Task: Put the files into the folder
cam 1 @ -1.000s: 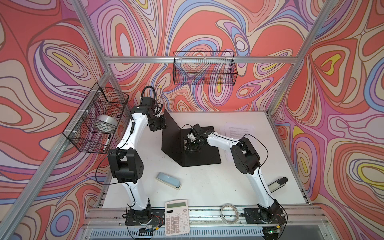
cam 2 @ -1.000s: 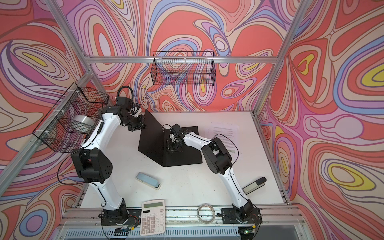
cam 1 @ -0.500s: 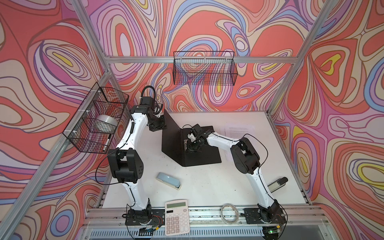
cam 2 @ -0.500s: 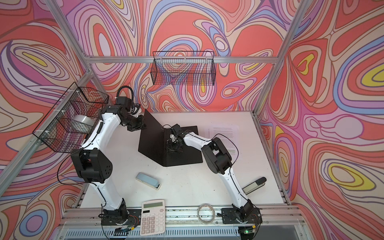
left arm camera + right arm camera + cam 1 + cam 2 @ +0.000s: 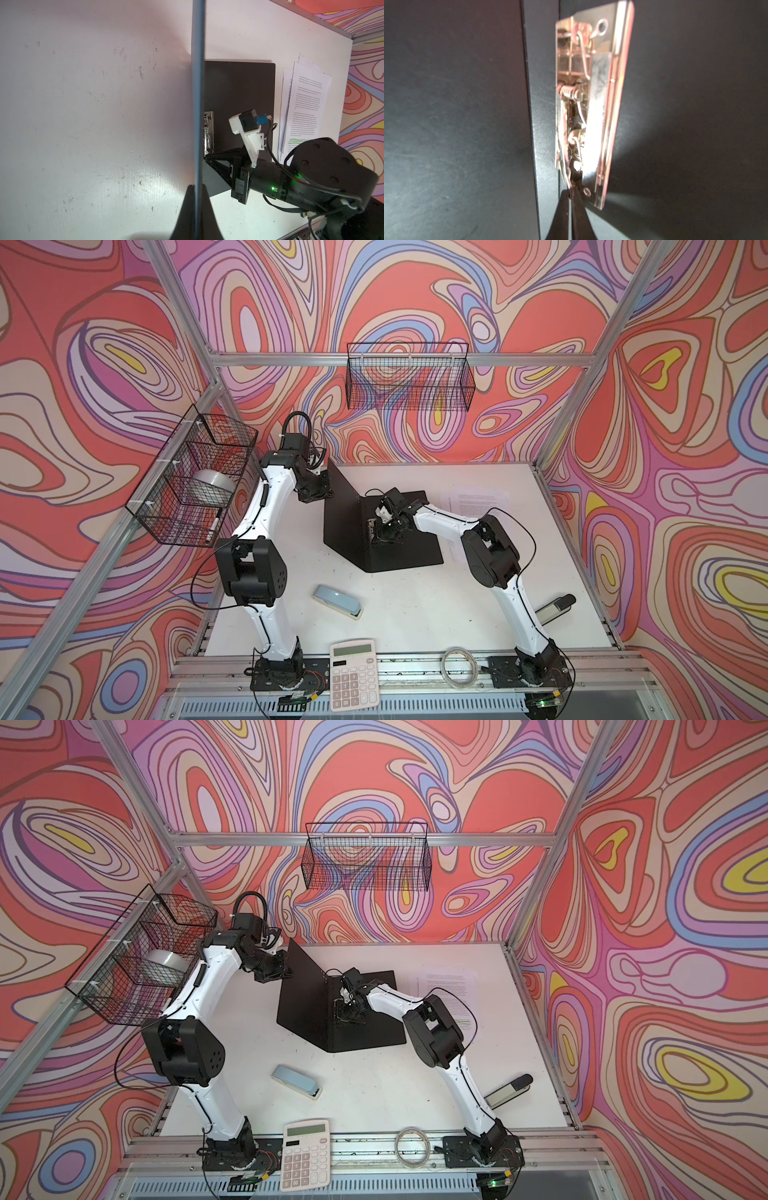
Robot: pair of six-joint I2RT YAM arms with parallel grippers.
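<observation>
Left wrist view: the folder (image 5: 239, 93) is seen open near the rear middle of the worktop (image 5: 415, 614). One cover is laid flat, and the other is held upright, its edge pinched by the left gripper (image 5: 197, 188). The right gripper (image 5: 572, 193) is pressed together, tips touching the end of the metal clip (image 5: 591, 104). The files (image 5: 307, 99) are laid just beside the flat cover, toward the right edge.

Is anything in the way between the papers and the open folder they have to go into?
No loose object lies between the files and the open folder. Only the right arm crosses that edge, with the right gripper pinching the metal clip inside.
</observation>
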